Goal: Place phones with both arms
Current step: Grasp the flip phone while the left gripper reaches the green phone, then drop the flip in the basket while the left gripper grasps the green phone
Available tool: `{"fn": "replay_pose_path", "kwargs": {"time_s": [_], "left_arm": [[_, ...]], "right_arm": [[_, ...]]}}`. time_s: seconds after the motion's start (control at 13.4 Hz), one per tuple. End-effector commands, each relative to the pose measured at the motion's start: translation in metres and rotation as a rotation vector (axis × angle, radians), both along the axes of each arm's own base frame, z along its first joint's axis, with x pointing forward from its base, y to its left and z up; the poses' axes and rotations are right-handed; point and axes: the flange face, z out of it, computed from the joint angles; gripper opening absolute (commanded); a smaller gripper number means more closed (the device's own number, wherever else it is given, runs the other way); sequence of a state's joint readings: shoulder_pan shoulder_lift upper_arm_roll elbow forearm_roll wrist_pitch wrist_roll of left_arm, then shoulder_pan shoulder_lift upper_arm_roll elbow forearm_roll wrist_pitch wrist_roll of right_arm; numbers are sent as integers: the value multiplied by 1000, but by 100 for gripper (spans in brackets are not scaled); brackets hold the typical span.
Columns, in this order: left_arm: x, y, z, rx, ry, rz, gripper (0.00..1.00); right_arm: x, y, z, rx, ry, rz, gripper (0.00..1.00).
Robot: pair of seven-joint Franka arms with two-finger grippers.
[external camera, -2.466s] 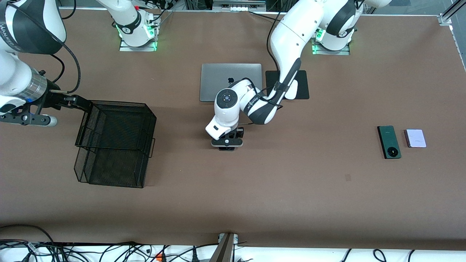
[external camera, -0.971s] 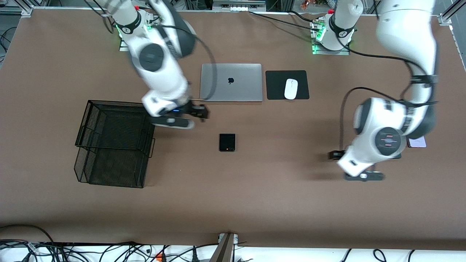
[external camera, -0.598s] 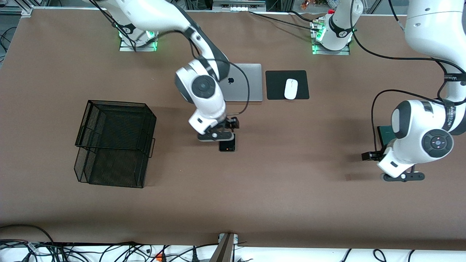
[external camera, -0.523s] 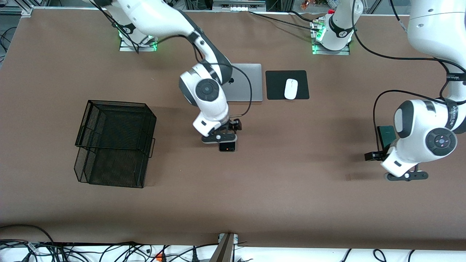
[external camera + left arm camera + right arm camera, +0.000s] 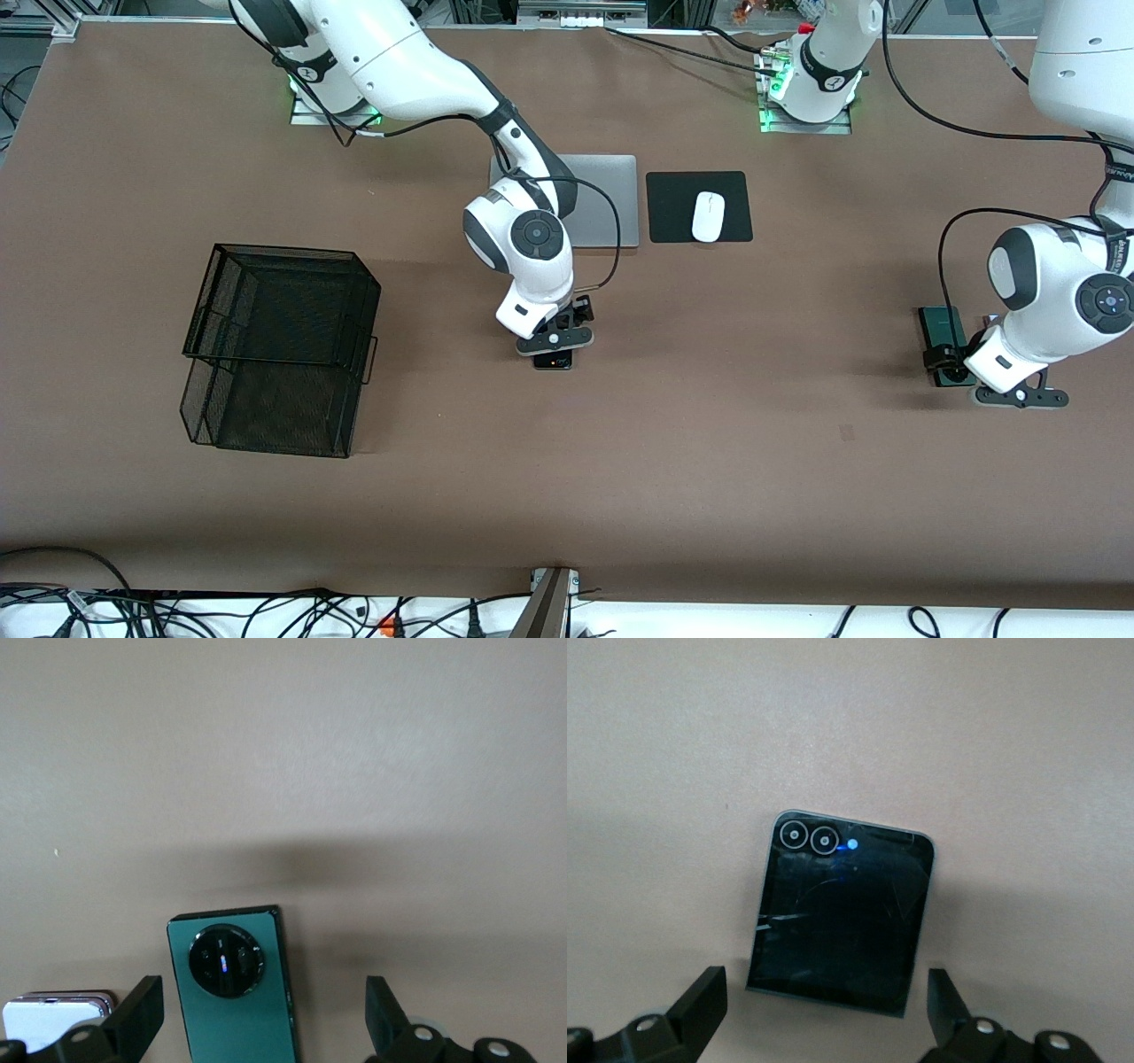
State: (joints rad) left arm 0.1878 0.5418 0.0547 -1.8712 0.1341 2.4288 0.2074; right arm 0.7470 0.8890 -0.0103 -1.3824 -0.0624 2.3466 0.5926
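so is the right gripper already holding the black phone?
No, the right gripper is open above the black phone, which lies flat on the table.

3 phones [image 5: 840, 914], 2 arms [image 5: 532, 257], 1 laptop [image 5: 611, 199], 1 mouse [image 5: 708, 216], 1 basket [image 5: 279, 350].

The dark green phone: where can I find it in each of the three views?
Front view: dark green phone at the left arm's end of the table, partly under the left pincer.
Left wrist view: between the open pincer fingers.
Right wrist view: not in it.
Shared landmark: its round camera ring.
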Motion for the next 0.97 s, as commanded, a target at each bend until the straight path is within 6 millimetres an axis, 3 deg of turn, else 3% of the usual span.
{"fn": "replay_pose_path", "kwargs": {"time_s": [0.0, 0.22, 0.45, 0.52, 0.67, 0.75, 0.9], "left_arm": [[-20, 7, -5, -2, -29, -49, 100], [-33, 35, -22, -3, -36, -69, 100], [-39, 41, -35, -25, -64, -48, 100], [-41, 43, -39, -55, -72, -2, 100], [-40, 41, -43, -94, -81, 43, 100], [-41, 42, -44, -98, -83, 51, 100], [-44, 51, -50, -98, -82, 66, 100]], "right_arm": [[1, 6, -9, -18, -38, 40, 100], [-1, 9, -18, -6, -52, 50, 100], [-4, 10, -22, -11, -49, 53, 99], [-4, 10, -22, -17, -54, 59, 92], [-2, 10, -20, -13, -57, 53, 27], [0, 9, -17, -15, -65, 58, 19], [9, 2, -2, -22, -84, 56, 17]]}}
